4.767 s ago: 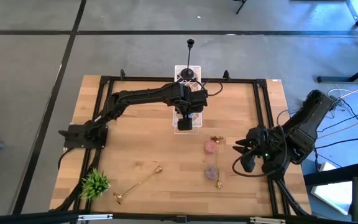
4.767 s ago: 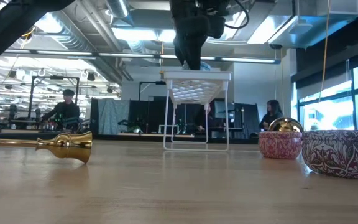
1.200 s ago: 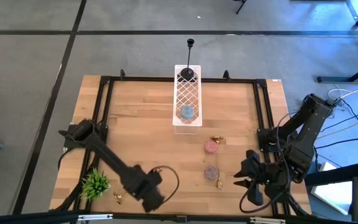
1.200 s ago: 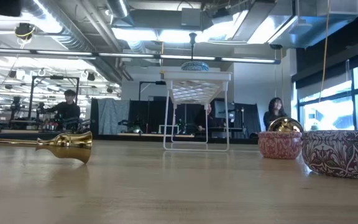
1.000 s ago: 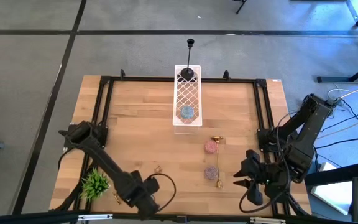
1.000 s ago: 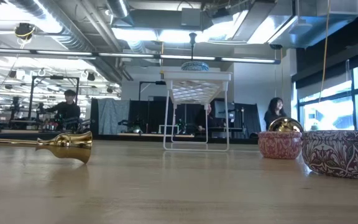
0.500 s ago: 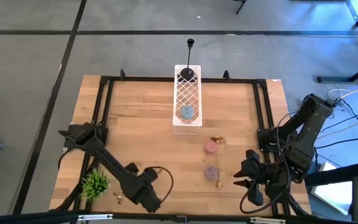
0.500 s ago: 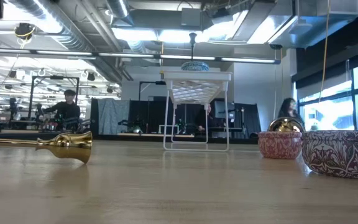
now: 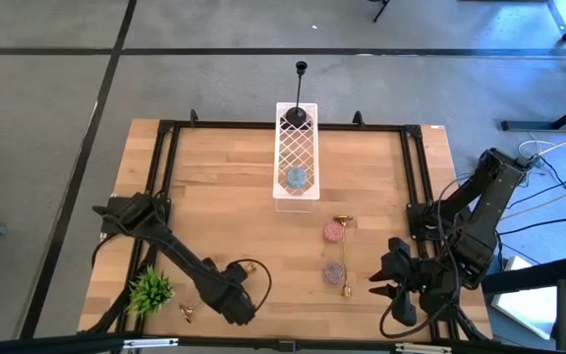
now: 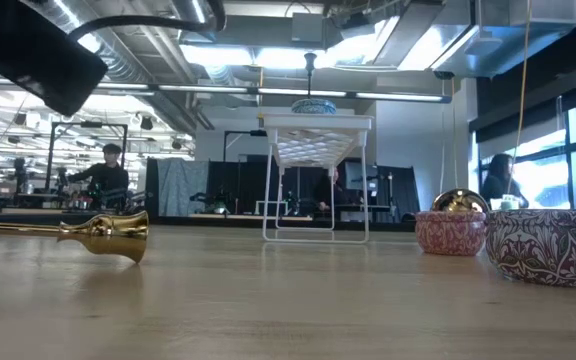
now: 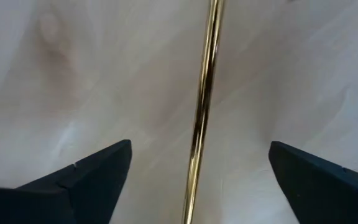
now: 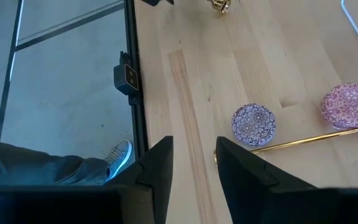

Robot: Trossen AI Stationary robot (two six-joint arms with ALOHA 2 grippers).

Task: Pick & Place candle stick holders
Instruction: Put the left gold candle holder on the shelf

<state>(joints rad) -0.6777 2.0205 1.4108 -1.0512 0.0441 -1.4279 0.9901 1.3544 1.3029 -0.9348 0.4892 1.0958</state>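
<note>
A gold candle stick holder (image 9: 248, 266) lies on its side on the table at the near left, its base (image 9: 187, 313) toward the near edge; its bell end also shows in the low view (image 10: 108, 236). My left gripper (image 9: 232, 300) hangs over its stem, open. In the left wrist view the stem (image 11: 202, 112) runs between the two fingers, my left gripper (image 11: 197, 168) clear of it. A second gold holder (image 9: 344, 258) lies at the near right. A black holder (image 9: 301, 93) stands upright on the white rack (image 9: 296, 157). My right gripper (image 9: 379, 283) waits mostly closed at the near right.
A pink bowl (image 9: 334, 231) and a purple bowl (image 9: 334, 271) sit beside the second gold holder. A green plant tuft (image 9: 150, 290) stands at the near left corner. A bluish round thing (image 9: 294, 178) lies on the rack. A black frame (image 9: 165, 167) runs around the table's edges.
My left gripper has gone down from over the rack toward the table's near edge and left, over the gold holder's stem, and its arm now shows in the low view only at the upper left. The gold holder has stayed where it lay.
</note>
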